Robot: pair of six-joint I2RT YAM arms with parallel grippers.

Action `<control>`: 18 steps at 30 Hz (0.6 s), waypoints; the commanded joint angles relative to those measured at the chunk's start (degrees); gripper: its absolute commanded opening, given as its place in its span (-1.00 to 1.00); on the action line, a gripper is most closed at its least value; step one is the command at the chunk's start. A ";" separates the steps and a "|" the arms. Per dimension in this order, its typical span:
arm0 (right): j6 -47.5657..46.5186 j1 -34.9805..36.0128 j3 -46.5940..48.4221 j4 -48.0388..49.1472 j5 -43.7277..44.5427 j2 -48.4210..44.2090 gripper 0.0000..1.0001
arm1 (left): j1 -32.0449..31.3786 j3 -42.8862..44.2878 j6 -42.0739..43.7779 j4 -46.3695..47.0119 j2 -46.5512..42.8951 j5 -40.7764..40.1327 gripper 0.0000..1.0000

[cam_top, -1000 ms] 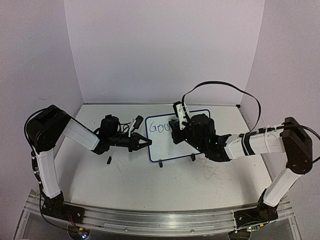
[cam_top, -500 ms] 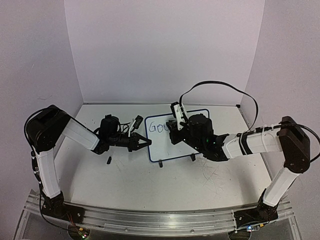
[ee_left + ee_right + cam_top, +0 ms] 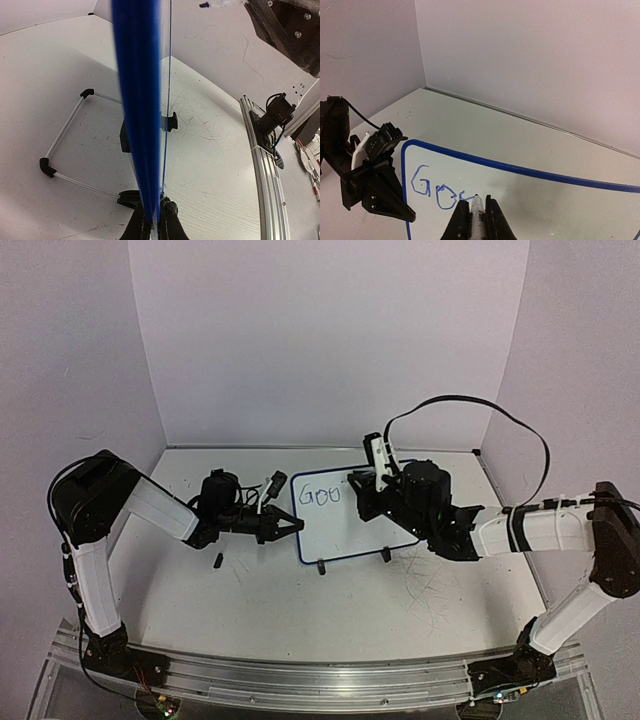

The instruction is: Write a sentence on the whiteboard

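Blue-framed whiteboard (image 3: pixel 345 535) propped on black feet (image 3: pixel 320 567) in the middle of the table (image 3: pixel 300 610), lettering "Goo" (image 3: pixel 320 496) at its upper left, left gripper (image 3: pixel 292 527) pinching its left frame edge, right gripper (image 3: pixel 362 495) clamped on a marker (image 3: pixel 477 206), tip at the last letter.

We're in a robot lab cell: plain panels (image 3: pixel 330 340) box in a scratched counter (image 3: pixel 300 612), arms (image 3: pixel 92 580) bolted to an aluminium rail (image 3: pixel 300 681).

The board (image 3: pixel 335 535) stands mid-table, its left edge blocked by the left gripper (image 3: pixel 296 527) and its right half by the right arm (image 3: pixel 480 532). Open table (image 3: pixel 330 620) lies in front, bar a small black item (image 3: pixel 217 561).
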 commanded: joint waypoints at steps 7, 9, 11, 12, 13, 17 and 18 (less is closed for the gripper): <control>0.88 -1.68 0.93 0.23 -0.45 1.84 -1.00 | 0.05 0.31 4.12 -4.16 -0.57 -3.15 -1.00; 0.89 -1.74 1.22 0.23 -0.32 2.28 -1.00 | 0.03 0.31 4.10 -4.17 -0.60 -3.05 -1.00; 1.02 -1.70 1.50 0.23 0.11 2.75 -1.00 | 0.04 0.34 4.06 -4.28 -0.62 -2.89 -1.00; 1.22 -1.72 1.57 0.23 0.45 2.94 -1.00 | 0.04 0.39 4.07 -4.29 -0.61 -2.85 -1.00; 1.35 -1.71 1.63 0.23 0.87 3.06 -1.00 | 0.04 0.33 4.05 -4.30 -0.63 -2.88 -1.00; 1.64 -1.71 1.49 0.23 2.30 3.14 -1.00 | 0.03 0.35 4.07 -4.27 -0.65 -2.81 -1.00; 1.64 -1.70 1.49 0.23 2.61 3.17 -1.00 | 0.04 0.36 4.07 -4.28 -0.64 -2.78 -1.00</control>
